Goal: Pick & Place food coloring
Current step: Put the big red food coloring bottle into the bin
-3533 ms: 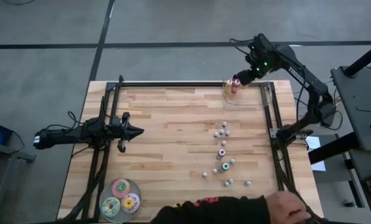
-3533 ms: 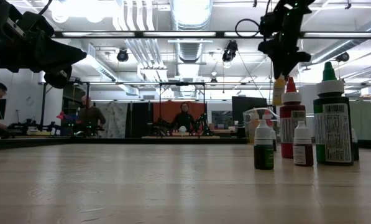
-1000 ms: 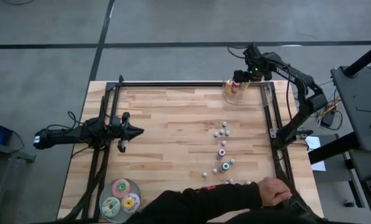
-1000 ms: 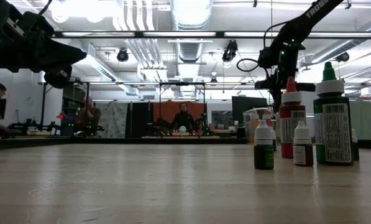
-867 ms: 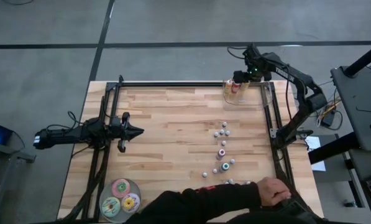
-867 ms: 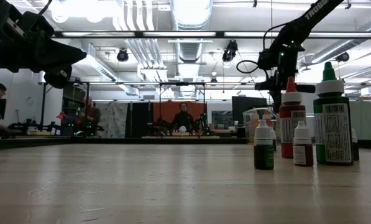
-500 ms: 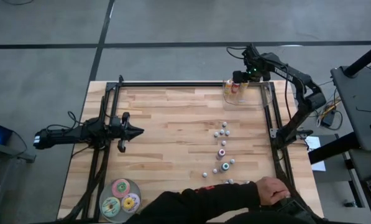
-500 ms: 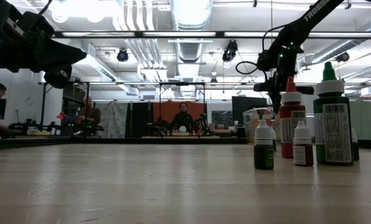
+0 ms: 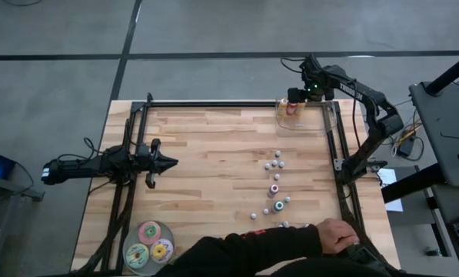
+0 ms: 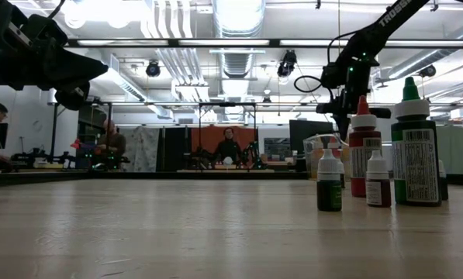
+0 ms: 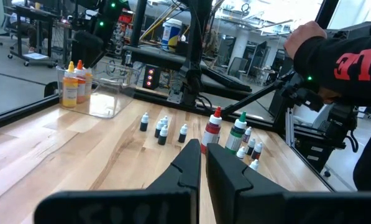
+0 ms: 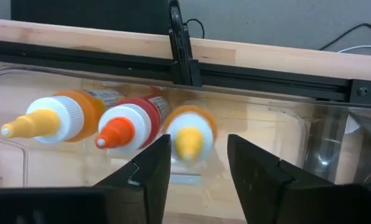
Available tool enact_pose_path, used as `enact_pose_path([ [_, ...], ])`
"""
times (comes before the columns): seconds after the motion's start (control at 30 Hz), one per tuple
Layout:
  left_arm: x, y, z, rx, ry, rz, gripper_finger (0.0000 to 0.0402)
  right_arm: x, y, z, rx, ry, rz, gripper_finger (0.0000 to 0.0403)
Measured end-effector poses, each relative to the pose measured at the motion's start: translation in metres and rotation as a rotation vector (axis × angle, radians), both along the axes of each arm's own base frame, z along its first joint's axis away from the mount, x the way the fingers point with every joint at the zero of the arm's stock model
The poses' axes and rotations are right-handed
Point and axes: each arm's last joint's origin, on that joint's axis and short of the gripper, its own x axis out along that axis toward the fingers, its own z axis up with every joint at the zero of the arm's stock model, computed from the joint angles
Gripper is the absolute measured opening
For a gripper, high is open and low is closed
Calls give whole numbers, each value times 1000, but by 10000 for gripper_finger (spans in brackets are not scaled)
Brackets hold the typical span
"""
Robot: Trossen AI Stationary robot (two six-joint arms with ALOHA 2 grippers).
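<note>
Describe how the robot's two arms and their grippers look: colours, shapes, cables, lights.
Both arms are dark, slender and jointed. The right arm carries loose black cables looping along its links and small green lights glowing near its wrist. The right gripper has two flat, dark, blocky fingers. The left arm is equally black, with a cable at its base. The left gripper ends in two wedge-shaped fingers tapering to points.

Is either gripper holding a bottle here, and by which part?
No. The right gripper is open above the yellow-capped bottle; the left gripper is shut on nothing.
</note>
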Motion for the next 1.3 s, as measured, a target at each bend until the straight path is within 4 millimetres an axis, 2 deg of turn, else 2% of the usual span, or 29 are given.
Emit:
enact_pose_path([
  [0.4,0,0,0,0,0,0,0,0,1,2,1,-19,13,155],
  [0.73,0,0,0,0,0,0,0,-6,14,27,-56,-51,14,152],
  [1.0,0,0,0,0,0,0,0,-7,40,56,-124,-64,119,155],
  [1.3,0,0,0,0,0,0,0,-4,81,83,-168,-68,406,157],
])
